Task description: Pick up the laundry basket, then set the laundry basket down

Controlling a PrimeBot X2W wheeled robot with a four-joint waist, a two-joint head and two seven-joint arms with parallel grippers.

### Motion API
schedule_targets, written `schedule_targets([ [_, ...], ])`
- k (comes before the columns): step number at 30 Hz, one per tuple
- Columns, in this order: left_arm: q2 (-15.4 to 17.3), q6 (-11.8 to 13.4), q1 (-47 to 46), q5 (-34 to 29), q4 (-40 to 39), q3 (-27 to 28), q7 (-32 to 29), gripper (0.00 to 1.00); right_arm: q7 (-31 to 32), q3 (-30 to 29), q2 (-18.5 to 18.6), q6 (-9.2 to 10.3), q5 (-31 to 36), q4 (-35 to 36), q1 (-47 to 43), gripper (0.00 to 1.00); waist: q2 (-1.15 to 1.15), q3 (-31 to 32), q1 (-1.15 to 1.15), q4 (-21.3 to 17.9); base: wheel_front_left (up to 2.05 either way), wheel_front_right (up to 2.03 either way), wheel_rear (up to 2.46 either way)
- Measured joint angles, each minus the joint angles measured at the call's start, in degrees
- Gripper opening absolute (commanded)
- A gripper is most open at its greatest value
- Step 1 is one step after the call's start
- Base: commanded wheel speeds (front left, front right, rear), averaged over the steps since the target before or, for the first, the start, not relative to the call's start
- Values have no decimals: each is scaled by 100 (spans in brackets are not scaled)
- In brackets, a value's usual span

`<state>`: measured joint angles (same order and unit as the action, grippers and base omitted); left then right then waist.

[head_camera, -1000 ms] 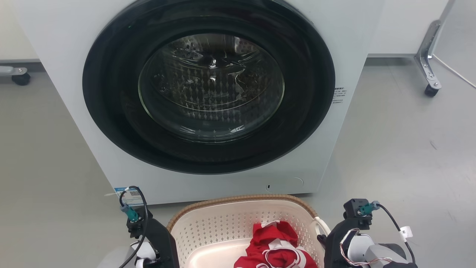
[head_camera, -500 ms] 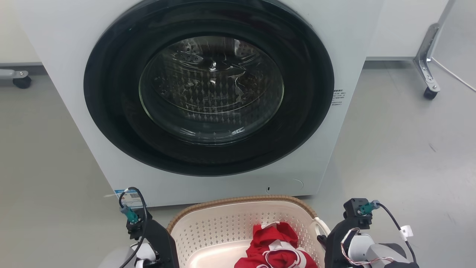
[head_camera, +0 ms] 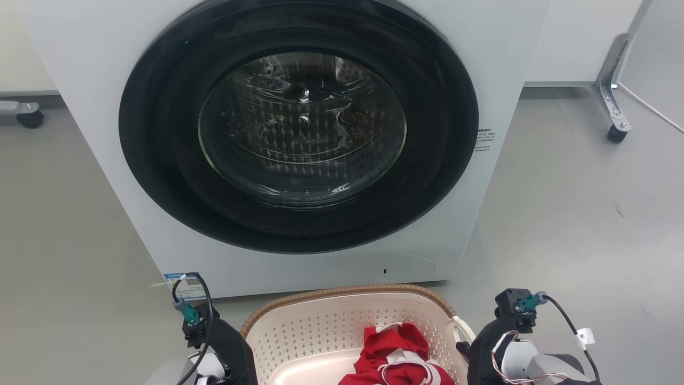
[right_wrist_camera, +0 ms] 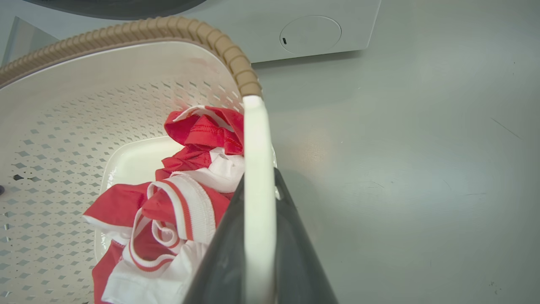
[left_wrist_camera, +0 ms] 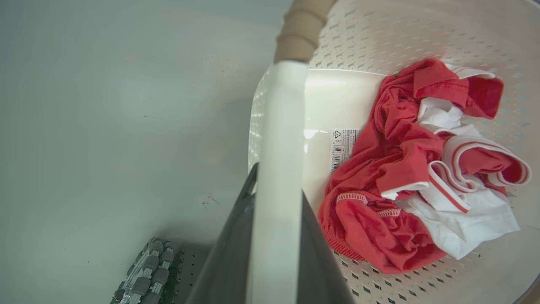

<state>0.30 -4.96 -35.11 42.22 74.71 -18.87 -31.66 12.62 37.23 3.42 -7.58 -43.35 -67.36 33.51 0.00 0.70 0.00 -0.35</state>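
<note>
Holding the laundry basket point(head_camera: 347, 292), left pincer point(left_wrist_camera: 278, 190) and right pincer point(right_wrist_camera: 258, 185) still sit at the same height.

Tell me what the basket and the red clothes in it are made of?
The laundry basket looks like smooth cream plastic: slightly glossy, with punched holes. Its rim is probably brown plastic moulded to imitate weave, though real wicker isn't ruled out. The clothes look like soft matte knit fabric: creased, with stitched hems.

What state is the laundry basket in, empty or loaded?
Loaded, lightly: crumpled red-and-white clothing lies in the laundry basket, much of its floor bare.
</note>
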Motion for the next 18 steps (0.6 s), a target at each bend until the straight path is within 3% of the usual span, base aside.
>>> schedule_targets([
  [18,-1,43,7,87,-25,-118,85,0,-1,176,52,0,-163,40,0,0,0,-6,0,-5,0,0,0],
])
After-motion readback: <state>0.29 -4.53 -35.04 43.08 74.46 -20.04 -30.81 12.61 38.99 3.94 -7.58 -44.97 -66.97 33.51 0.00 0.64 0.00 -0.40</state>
